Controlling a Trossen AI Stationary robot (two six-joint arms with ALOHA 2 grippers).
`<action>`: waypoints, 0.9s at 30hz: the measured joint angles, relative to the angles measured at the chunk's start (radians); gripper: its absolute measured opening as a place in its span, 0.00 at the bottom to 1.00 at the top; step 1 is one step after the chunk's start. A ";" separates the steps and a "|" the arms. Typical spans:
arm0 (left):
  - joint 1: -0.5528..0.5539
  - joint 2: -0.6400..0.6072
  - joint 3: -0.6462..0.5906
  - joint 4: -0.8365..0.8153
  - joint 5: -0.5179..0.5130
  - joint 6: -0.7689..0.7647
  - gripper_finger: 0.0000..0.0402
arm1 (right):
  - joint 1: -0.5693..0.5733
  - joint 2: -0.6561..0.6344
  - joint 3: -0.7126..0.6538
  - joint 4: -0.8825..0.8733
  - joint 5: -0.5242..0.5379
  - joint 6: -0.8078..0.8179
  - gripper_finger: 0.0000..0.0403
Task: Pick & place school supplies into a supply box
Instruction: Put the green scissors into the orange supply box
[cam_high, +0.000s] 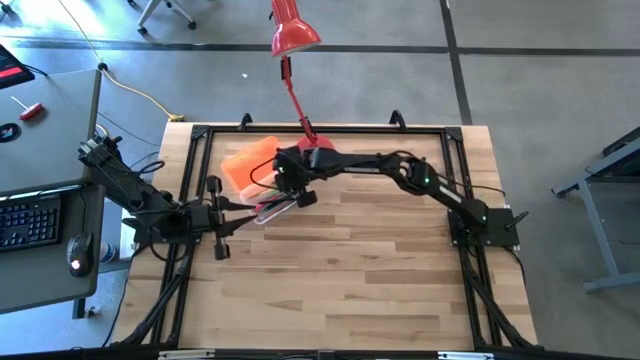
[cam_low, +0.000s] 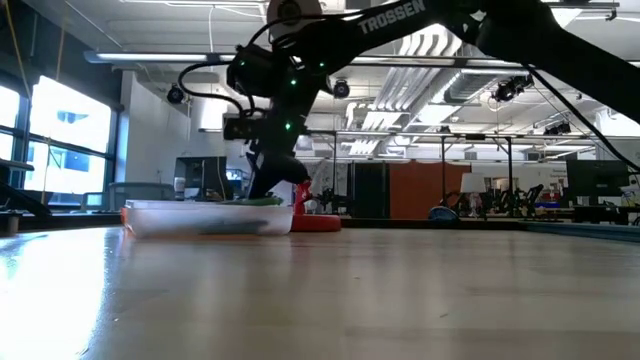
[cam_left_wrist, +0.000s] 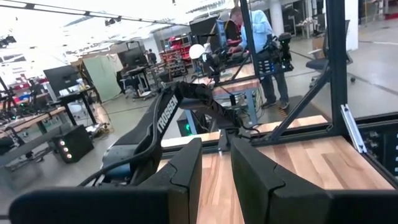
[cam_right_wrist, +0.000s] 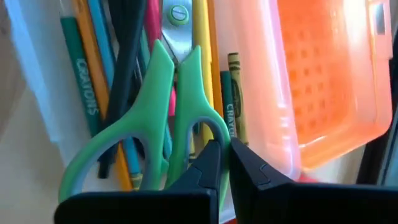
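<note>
- A wooden desk (cam_high: 350, 260) is seen from above, with a black frame around it and a red lamp (cam_high: 293, 35) at its far edge.
- The box (cam_high: 262, 195), clear plastic, lies near the far left part of the desk, with its orange lid (cam_high: 248, 163) open and touching it on the far side.
- The right arm is stretched across to the box, and the right pincer (cam_right_wrist: 225, 163) is placed over its contents, clenched with the fingertips together.
- In the right wrist view, green-handled scissors (cam_right_wrist: 158, 118) are seen lying in the box among crayons, pencils and pens; the pincer tips sit at one handle loop, and whether that loop is pinched cannot be told.
- The left pincer (cam_left_wrist: 214, 171) is held high at the left side of the desk, well apart from the box, released and holding nothing.
- The step in hand is judged to be the placing of the scissors, late in the task, since no supplies are seen loose on the desk.
- Next, an opened pincer and a straight lift clear of the box walls would be called for, then perhaps closing of the lid.
</note>
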 joint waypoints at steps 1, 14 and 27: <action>0.000 0.000 0.000 -0.002 0.000 -0.001 0.29 | 0.001 0.007 0.008 0.002 0.014 -0.028 0.00; 0.000 0.000 0.000 -0.030 0.001 -0.088 0.29 | 0.001 0.010 -0.002 0.062 0.035 -0.060 0.00; 0.000 0.000 0.000 -0.049 0.005 -0.111 0.29 | 0.025 0.010 -0.002 0.037 -0.008 -0.092 0.01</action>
